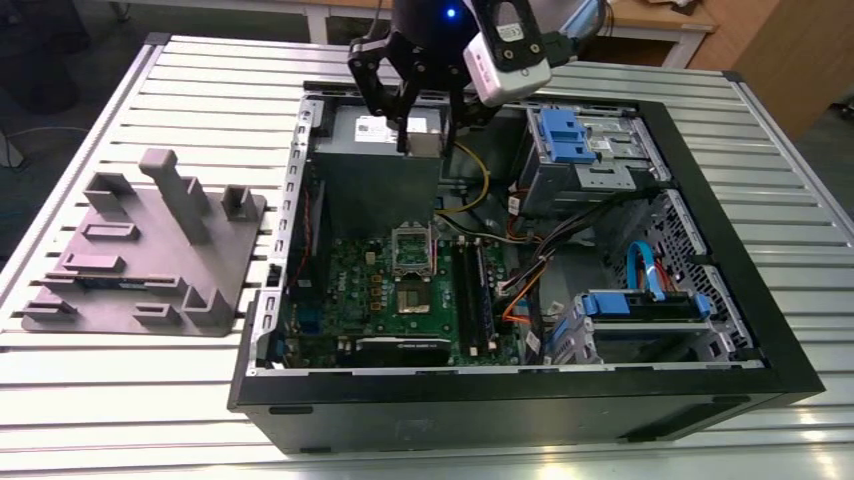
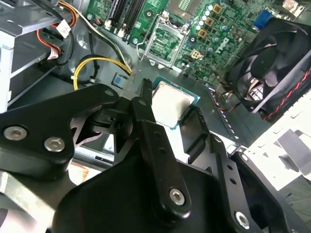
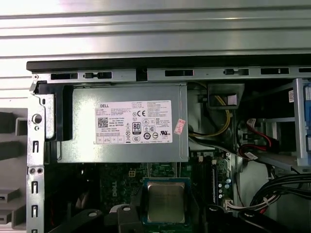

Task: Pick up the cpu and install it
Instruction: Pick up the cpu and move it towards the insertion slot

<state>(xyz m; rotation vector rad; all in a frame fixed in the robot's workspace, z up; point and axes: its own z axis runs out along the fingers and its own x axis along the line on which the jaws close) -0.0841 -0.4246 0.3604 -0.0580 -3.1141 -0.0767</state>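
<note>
Closest up, gripper [image 2: 171, 106] linkage, black, bolted, with jaws pinching the cpu [image 2: 173, 103] between them. Fingers [image 2: 197, 124] pressed on two opposite edges of the chip. Silvery top facing outward, green rim visible around it. Held level in the first wrist view, cpu [image 3: 165, 201] framed by dark finger parts on either side.

Upper middle of the exterior view: gripper [image 1: 418, 128] hanging over the rear of the open case [image 1: 534, 410], cpu [image 1: 422, 140] a pale patch between the fingertips. Directly beneath, power supply [image 1: 374, 175], a grey metal box with a white label [image 3: 133, 128]. Not touching it, as far as can be told.

Middle of the exterior view: green motherboard [image 1: 354, 275] lying flat inside the case, socket [image 1: 411, 275] at its centre, well apart from the cpu. Socket [image 2: 167, 43] uncovered in the second wrist view, contact field showing inside its metal frame. Beside the board, round black fan [image 2: 272, 63] with red wiring. Yellow cable [image 2: 97, 63] looping near the gripper.

Upper right part of the case in the exterior view: blue drive cages [image 1: 567, 135]. Exterior view's left: grey fixture [image 1: 147, 250] resting on the slatted table [image 1: 134, 90], just beside the case.
</note>
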